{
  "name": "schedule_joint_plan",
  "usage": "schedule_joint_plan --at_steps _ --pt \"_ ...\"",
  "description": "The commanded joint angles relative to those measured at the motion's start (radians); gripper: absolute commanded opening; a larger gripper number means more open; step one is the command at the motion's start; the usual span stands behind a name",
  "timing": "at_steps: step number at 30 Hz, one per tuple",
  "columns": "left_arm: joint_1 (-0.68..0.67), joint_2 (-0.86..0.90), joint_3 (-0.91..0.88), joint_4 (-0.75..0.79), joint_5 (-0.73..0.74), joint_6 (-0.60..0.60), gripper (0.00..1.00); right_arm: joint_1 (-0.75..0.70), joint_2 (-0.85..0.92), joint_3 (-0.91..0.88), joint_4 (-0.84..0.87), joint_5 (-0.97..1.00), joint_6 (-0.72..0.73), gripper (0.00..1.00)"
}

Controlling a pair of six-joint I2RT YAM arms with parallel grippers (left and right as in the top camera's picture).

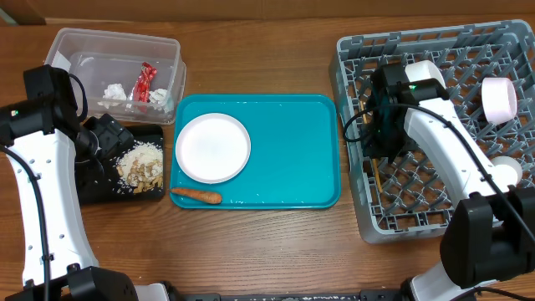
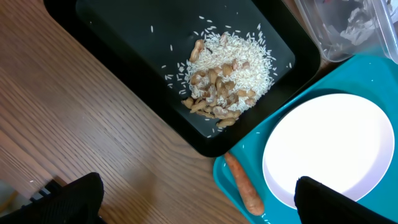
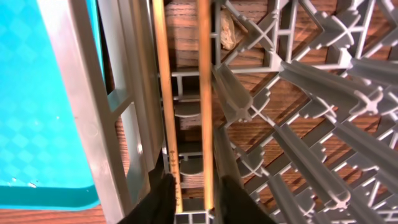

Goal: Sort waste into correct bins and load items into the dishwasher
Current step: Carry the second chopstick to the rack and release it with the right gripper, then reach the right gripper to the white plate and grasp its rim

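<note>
1. Right gripper: the jaws are partly apart, low inside the large square grey plastic dish rack, close to its left wall. Two thin wooden chopsticks run lengthwise between the fingertips, side by side with a gap between them. Whether a pad touches either stick cannot be determined
2. Left gripper: the jaws are spread wide with nothing between them. It hangs above the shallow black rectangular tray
3. Count, dishes: three round bowls, two white and one light pink, stand in the rack, one near the back, one on its side and one at the right edge. One round white plate lies on the left half of the teal tray
4. Count, waste: one heap of pale rice and nut scraps lies in the black tray. One small orange carrot lies at the teal tray's near left corner. One red crinkled wrapper and two crumpled white paper balls lie in the clear rectangular plastic tub
5. Surface: everything stands on a brown wooden table. The tub is at the back left, with the black tray just in front of it. The teal tray is in the middle and the rack on the right
6. Obstructions: the right arm covers part of the rack and of two bowls, and the left arm hides the black tray's left side
</note>
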State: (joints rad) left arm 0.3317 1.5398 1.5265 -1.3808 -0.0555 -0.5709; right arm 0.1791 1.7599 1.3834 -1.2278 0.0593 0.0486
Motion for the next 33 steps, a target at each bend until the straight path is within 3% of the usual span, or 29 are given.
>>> schedule_joint_plan --at_steps 1,9,12,18,23,29,33 --pt "0.001 -0.002 -0.009 0.001 0.005 -0.005 1.00 0.003 0.001 -0.003 0.002 0.006 0.004 0.32" --pt "-0.025 -0.002 -0.009 0.008 0.010 -0.005 1.00 0.002 -0.114 0.068 -0.014 0.000 0.011 0.37" --pt "-0.072 -0.002 -0.009 0.025 0.009 -0.005 1.00 0.002 -0.177 0.102 0.010 -0.050 0.010 0.52" --pt "-0.219 -0.002 -0.009 0.084 -0.005 0.010 1.00 0.005 -0.243 0.114 0.064 -0.188 0.005 0.63" --pt "-0.287 -0.002 -0.009 0.069 -0.052 0.013 1.00 0.061 -0.213 0.114 0.176 -0.361 0.004 0.64" --pt "-0.274 -0.002 -0.009 0.024 -0.074 0.013 1.00 0.210 -0.123 0.114 0.335 -0.346 0.061 0.69" --pt "-0.270 -0.002 -0.009 0.018 -0.097 0.013 1.00 0.306 -0.024 0.114 0.441 -0.336 0.114 0.68"
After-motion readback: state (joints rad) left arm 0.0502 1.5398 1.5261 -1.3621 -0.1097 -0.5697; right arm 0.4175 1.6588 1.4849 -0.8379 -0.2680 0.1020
